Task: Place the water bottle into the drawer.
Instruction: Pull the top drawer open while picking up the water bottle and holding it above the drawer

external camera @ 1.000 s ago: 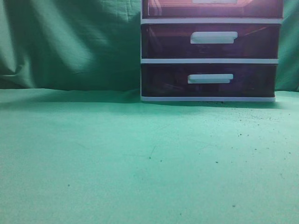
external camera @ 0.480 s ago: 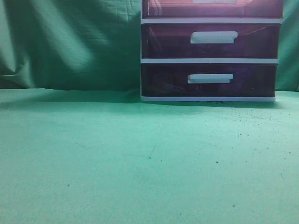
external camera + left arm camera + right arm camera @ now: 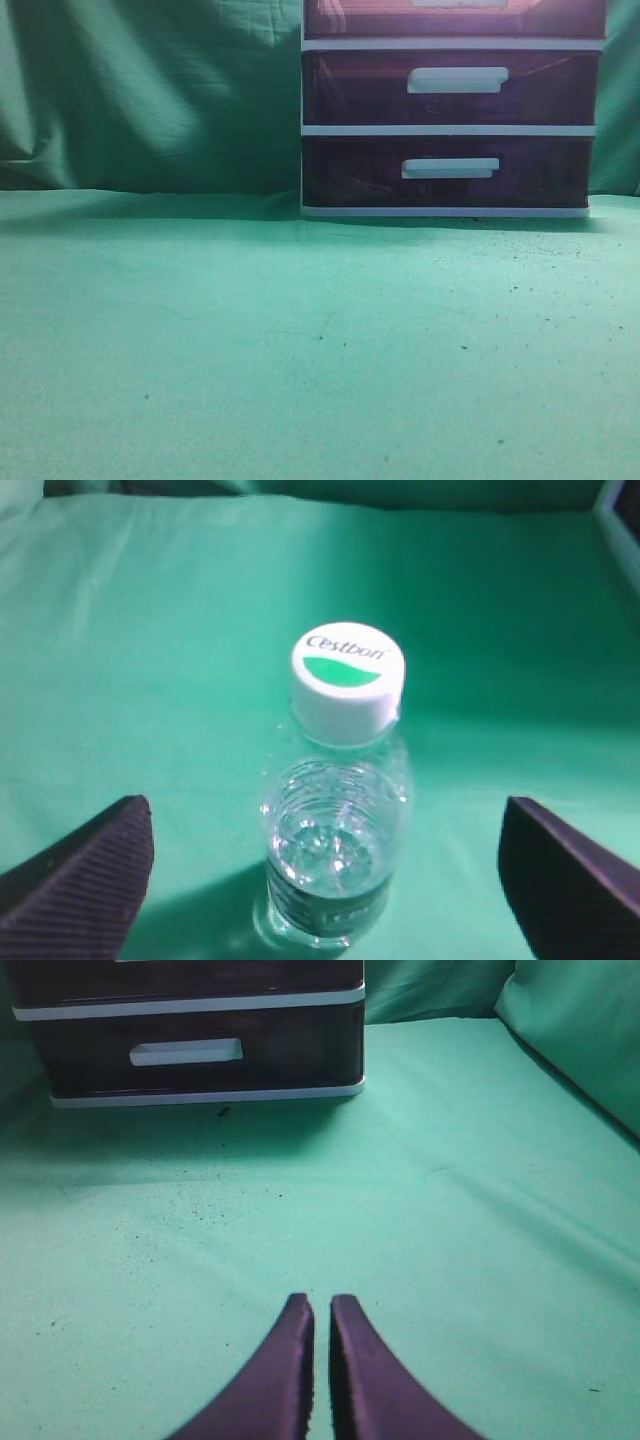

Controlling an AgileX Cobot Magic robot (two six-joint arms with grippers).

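A clear water bottle [image 3: 338, 810] with a white "Cestbon" cap stands upright on the green cloth in the left wrist view. My left gripper [image 3: 328, 865] is open wide, its dark fingers at either side of the bottle and apart from it. The drawer [image 3: 455, 18], the topmost one of the white-framed unit, shows only at the top edge of the exterior view and looks closed. My right gripper [image 3: 320, 1305] is shut and empty above the cloth, in front of the unit [image 3: 190, 1050]. Neither arm nor the bottle shows in the exterior view.
Two like drawers, the middle one [image 3: 450, 88] and the lowest one [image 3: 445, 172], sit below the top one. Green cloth covers the table [image 3: 300, 340] and hangs as a backdrop. A raised green fold [image 3: 580, 1030] lies at the right of the right wrist view.
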